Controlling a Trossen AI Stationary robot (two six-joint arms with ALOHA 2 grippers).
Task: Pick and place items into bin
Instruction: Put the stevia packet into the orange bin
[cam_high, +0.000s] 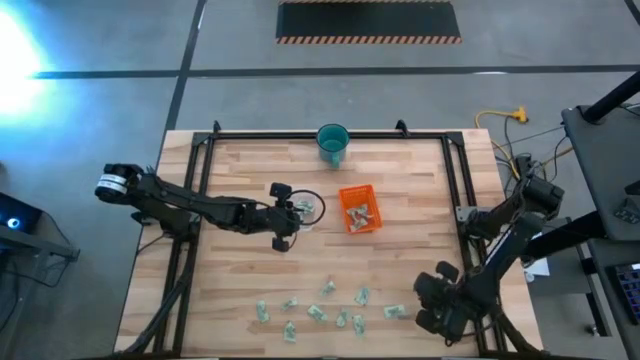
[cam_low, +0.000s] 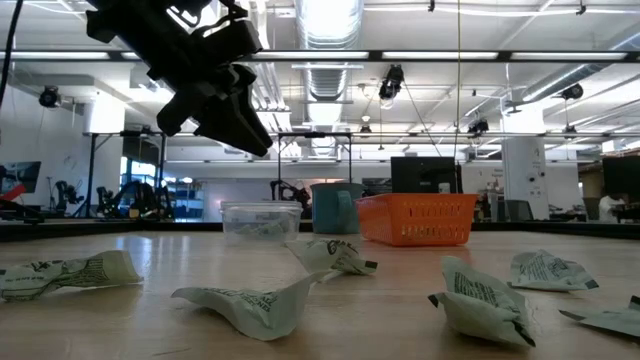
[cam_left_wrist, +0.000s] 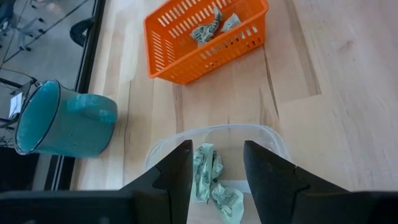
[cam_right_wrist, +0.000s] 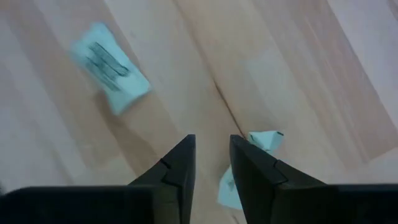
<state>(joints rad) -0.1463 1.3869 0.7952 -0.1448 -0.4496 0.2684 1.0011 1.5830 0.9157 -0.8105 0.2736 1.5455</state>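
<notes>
Several small pale green-and-white items (cam_high: 325, 310) lie scattered on the wooden table near its front edge, and show large in the low view (cam_low: 250, 300). The orange bin (cam_high: 358, 208) stands mid-table with a few items (cam_left_wrist: 214, 25) in it. My left gripper (cam_left_wrist: 217, 146) hangs open above a clear tub (cam_high: 310, 208) just left of the bin, and two crumpled items (cam_left_wrist: 211, 180) lie in that tub. My right gripper (cam_right_wrist: 212, 140) points down over the table's near right part (cam_high: 434, 300), narrowly open with nothing between its fingers. One item (cam_right_wrist: 109, 59) lies ahead of it and another (cam_right_wrist: 261, 144) beside one finger.
A teal cup (cam_high: 333, 142) stands at the far edge behind the tub and bin. A black frame rail (cam_high: 330, 134) runs round the table top. Bare wood lies between the bin and the scattered items.
</notes>
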